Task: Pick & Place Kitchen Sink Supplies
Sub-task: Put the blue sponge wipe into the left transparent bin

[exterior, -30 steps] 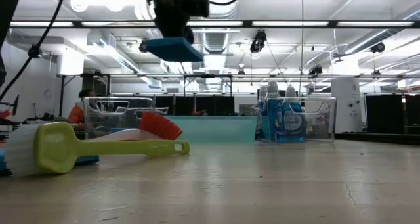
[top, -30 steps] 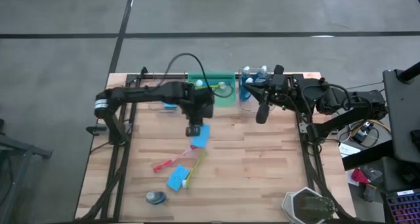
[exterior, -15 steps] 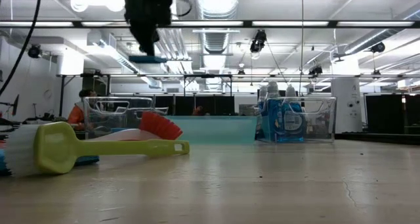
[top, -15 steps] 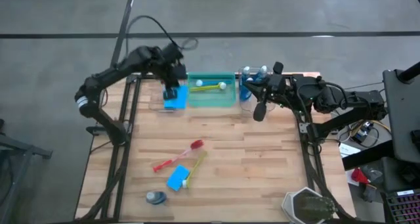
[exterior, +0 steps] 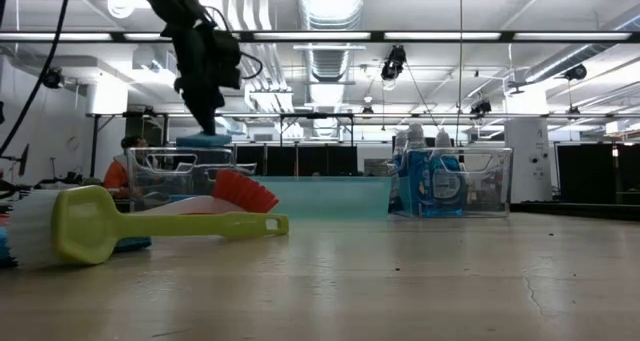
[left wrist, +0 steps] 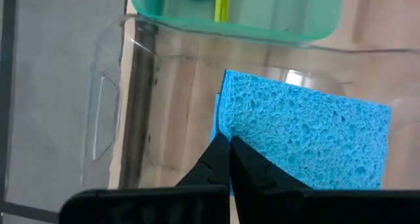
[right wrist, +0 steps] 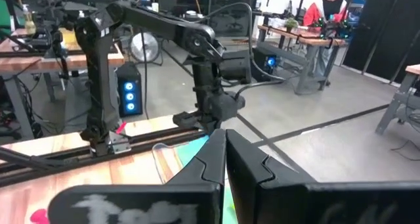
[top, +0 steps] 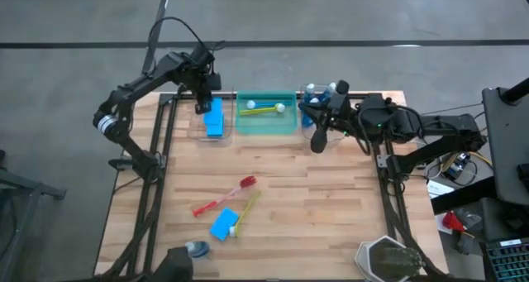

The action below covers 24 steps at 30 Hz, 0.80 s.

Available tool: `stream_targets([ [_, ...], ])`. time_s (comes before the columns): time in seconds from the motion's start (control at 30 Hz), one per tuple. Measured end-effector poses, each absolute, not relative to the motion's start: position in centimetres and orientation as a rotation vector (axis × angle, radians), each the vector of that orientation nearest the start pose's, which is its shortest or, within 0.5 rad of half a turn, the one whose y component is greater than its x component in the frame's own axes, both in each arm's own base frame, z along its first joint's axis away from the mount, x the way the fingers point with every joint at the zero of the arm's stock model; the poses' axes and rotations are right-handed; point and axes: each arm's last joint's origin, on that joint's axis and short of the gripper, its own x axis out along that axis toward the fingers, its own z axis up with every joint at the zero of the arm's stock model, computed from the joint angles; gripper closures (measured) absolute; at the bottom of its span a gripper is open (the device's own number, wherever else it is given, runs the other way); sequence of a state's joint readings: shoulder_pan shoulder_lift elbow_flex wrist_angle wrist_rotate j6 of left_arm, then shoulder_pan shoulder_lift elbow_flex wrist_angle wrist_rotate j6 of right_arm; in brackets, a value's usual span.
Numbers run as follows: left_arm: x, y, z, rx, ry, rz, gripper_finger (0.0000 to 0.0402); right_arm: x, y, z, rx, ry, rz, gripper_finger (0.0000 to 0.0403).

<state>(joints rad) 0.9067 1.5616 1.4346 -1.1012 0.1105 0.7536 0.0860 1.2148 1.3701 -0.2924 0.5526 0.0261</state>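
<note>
The left gripper (top: 203, 108), fingers pressed together, pinches the edge of a porous blue sponge (left wrist: 308, 135) over the clear bin (top: 197, 130) at the table's far left. The right gripper (top: 318, 139), fingers together, hovers beside two bottles (top: 320, 92) of blue liquid. Another blue sponge (top: 221, 226), a red brush (top: 223, 196) and a yellow brush (top: 248, 207) lie near.

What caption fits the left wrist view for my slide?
Left gripper, fingers shut, holding a blue sponge over the clear bin, beside the green bin.
</note>
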Motion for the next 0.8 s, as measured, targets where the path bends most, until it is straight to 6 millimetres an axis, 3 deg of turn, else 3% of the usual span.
stream_targets([
  [0.43,18.7,23.4,24.8,0.012,1.265,0.201,0.0401,26.6,0.6,43.0,-0.001,0.118,-0.475,0.0394],
  [0.8,18.7,23.9,24.0,0.021,1.230,0.242,0.0401,26.9,0.6,42.8,0.009,0.119,-0.475,0.0394],
])
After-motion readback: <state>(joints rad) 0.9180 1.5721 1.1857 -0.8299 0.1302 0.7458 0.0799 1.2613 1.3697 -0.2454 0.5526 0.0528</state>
